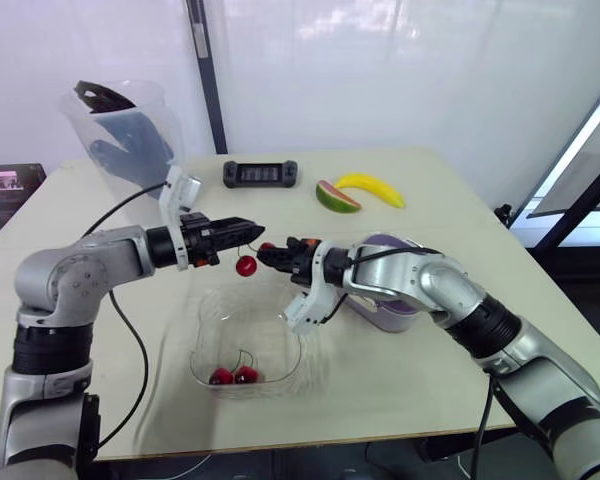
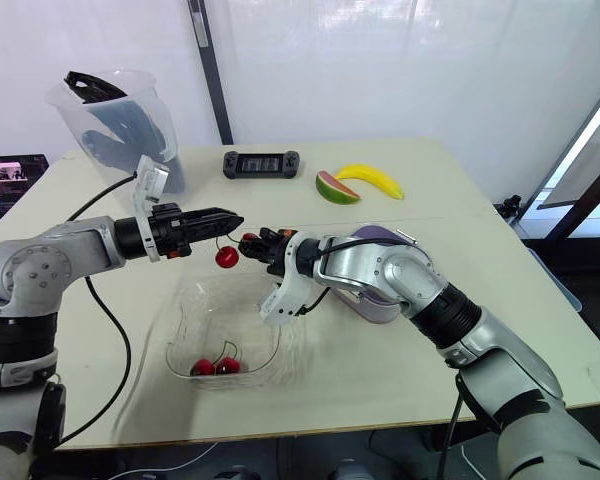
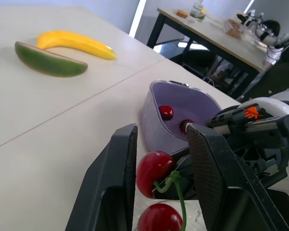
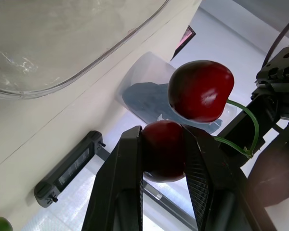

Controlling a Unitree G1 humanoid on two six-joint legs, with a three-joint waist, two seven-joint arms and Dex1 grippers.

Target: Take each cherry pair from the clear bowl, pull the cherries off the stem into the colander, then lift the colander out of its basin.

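Right wrist view puts the right jaws closed around one dark cherry (image 4: 164, 149), with the pads on either side of the fruit. Its twin (image 4: 201, 90) hangs free just beside it. Both are joined by the green stem (image 4: 245, 127), which runs across to the left jaws. As far as the head views show, the left jaws are still closing on that stem where the two stalks meet. This split grip suits the job: one arm anchors the stem and the other takes the fruit, so drawing the arms apart should snap the cherry loose.

The pair is held in the air between the two arms, above the far rim of the clear bowl (image 1: 208, 318) and short of the purple colander (image 3: 153, 111). I judge the pull needs to happen further over the colander, or the freed cherry may drop back into the bowl or onto the surface (image 1: 450, 370).

Two loose cherries (image 3: 165, 112) lie inside the colander, so some stemming is done. I cannot tell the colander from its basin here. One more cherry pair (image 1: 233, 375) waits at the bottom of the bowl, so lifting the colander is some way off. Beyond them, a banana (image 1: 372, 187) and a melon slice (image 1: 336, 197) lie on the surface.
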